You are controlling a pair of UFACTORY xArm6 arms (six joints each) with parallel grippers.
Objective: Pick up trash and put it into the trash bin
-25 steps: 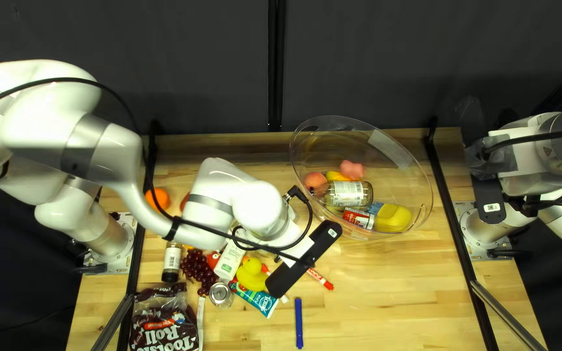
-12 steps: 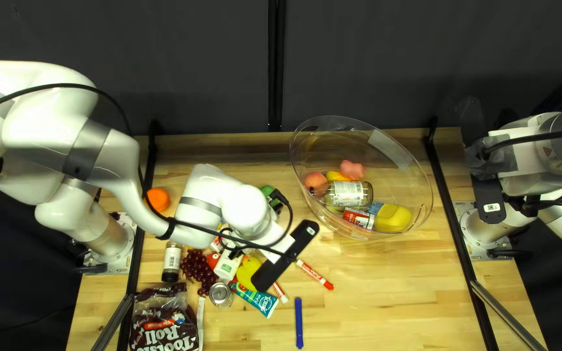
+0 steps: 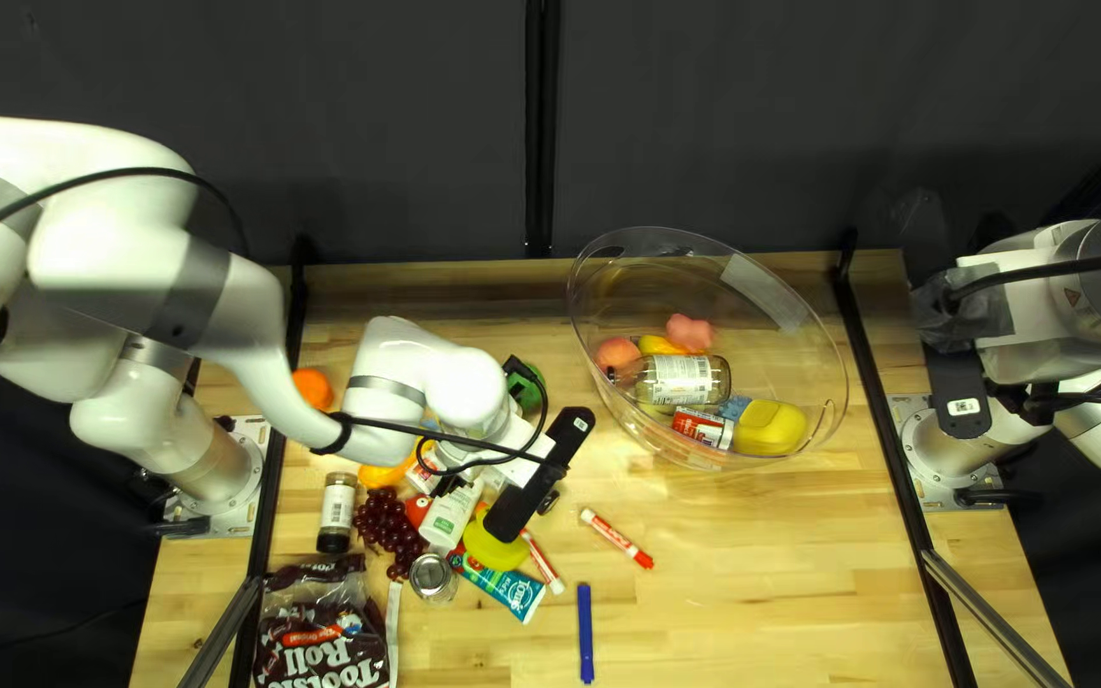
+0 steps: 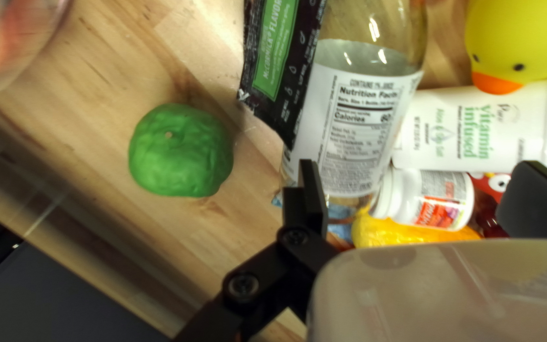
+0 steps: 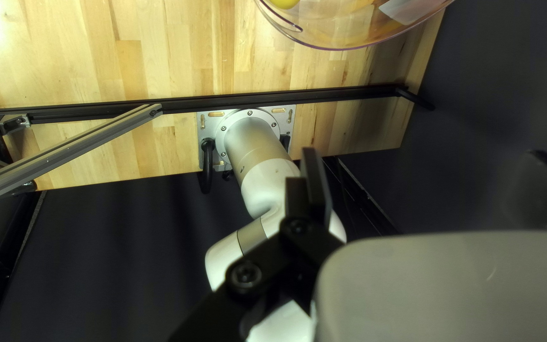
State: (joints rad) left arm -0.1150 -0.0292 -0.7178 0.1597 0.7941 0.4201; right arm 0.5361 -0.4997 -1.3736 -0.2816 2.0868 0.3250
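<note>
Pale wooden desk [image 3: 729, 586] lay beneath our black left hand [image 4: 419, 190], spread wide; we judged pickup pending, requiring alignment around the clear, white-labelled bottle [image 4: 362, 126].

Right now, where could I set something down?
Bare table lies between the blue marker and right-hand rail, in front of the clear bin; another strip runs along the far edge beside the bin. It's crowded around the grapes, duck and brown bag.
</note>
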